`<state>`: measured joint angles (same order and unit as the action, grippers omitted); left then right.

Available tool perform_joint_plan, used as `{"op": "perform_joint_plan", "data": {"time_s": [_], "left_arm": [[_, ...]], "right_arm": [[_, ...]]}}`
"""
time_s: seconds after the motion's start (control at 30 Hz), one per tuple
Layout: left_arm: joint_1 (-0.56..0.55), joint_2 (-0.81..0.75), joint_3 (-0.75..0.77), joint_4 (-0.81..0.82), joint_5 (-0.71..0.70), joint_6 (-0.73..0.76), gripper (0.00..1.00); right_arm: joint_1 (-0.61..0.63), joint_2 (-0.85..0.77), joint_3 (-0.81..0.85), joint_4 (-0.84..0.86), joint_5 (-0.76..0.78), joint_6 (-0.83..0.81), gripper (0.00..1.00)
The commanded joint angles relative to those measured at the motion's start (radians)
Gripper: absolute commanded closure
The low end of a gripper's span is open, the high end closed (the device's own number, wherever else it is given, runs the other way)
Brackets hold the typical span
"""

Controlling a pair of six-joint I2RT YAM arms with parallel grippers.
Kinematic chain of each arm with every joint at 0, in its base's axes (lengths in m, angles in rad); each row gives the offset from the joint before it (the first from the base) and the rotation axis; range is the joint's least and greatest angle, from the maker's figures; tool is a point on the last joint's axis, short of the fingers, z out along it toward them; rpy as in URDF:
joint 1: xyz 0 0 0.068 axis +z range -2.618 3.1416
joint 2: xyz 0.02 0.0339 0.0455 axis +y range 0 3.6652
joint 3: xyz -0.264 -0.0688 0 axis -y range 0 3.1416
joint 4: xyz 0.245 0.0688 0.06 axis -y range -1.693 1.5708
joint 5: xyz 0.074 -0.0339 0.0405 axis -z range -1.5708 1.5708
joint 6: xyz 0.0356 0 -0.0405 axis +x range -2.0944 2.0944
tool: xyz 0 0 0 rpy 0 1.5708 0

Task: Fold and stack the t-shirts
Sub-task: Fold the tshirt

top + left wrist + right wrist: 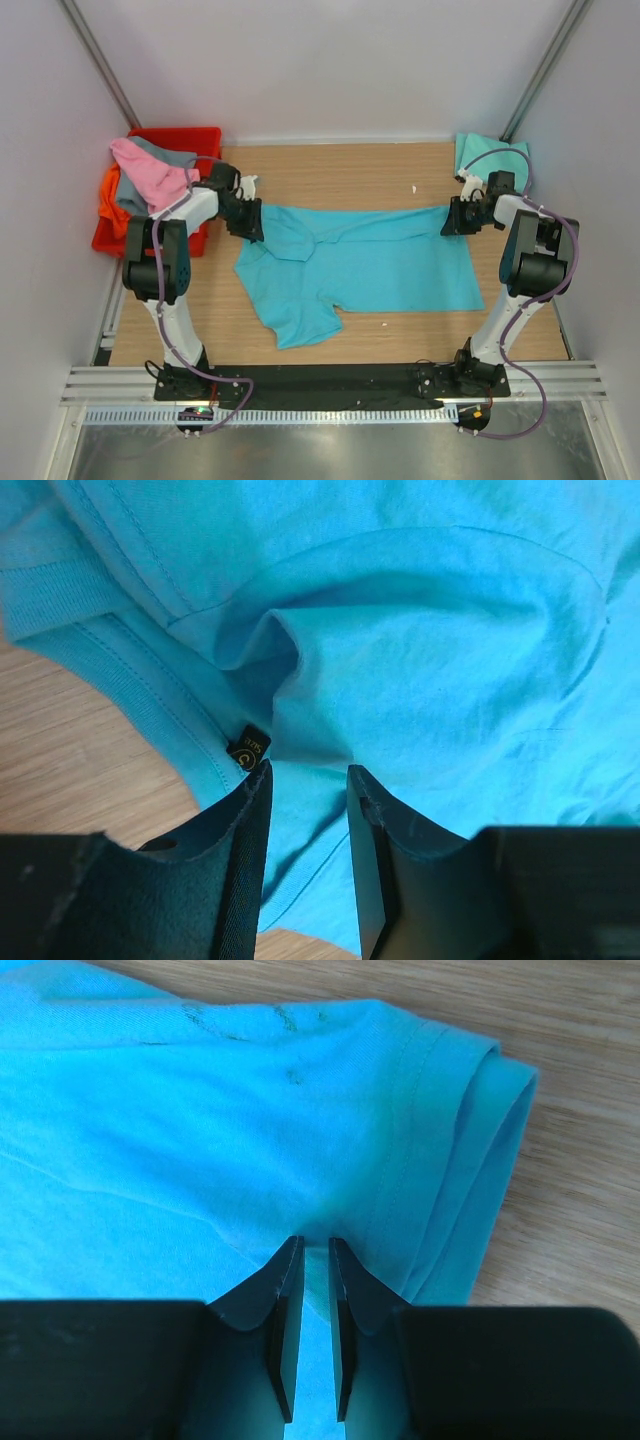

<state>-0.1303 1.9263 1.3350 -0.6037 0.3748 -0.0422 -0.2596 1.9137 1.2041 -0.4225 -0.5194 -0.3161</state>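
Right jaws slightly open over turquoise t-shirt (390, 265), arm (535, 265) bent inward; left jaws straddle collar (130, 680), grip unclear.

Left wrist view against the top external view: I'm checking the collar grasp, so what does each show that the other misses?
Only the left wrist: a small black size label inside the collar. Only the top external: a red crate holding pink, grey and orange shirts, a mint-teal shirt far right, the right gripper at the hem. Both: the turquoise t-shirt, the left gripper at its collar, the wooden table.
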Motion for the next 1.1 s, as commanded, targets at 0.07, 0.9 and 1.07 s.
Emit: {"op": "perform_joint_plan", "data": {"time_s": [0.07, 0.9, 1.07], "left_arm": [[0.0, -0.066, 0.039, 0.004, 0.016, -0.002, 0.63], [0.0, -0.082, 0.038, -0.019, 0.064, 0.038, 1.0], [0.0, -0.063, 0.05, -0.024, -0.031, 0.038, 0.62]], "right_arm": [[-0.009, 0.047, 0.009, -0.018, 0.058, -0.028, 0.77], [-0.009, 0.048, 0.008, -0.029, 0.052, -0.032, 0.77], [-0.009, 0.045, 0.008, -0.028, 0.048, -0.032, 0.77]]}}
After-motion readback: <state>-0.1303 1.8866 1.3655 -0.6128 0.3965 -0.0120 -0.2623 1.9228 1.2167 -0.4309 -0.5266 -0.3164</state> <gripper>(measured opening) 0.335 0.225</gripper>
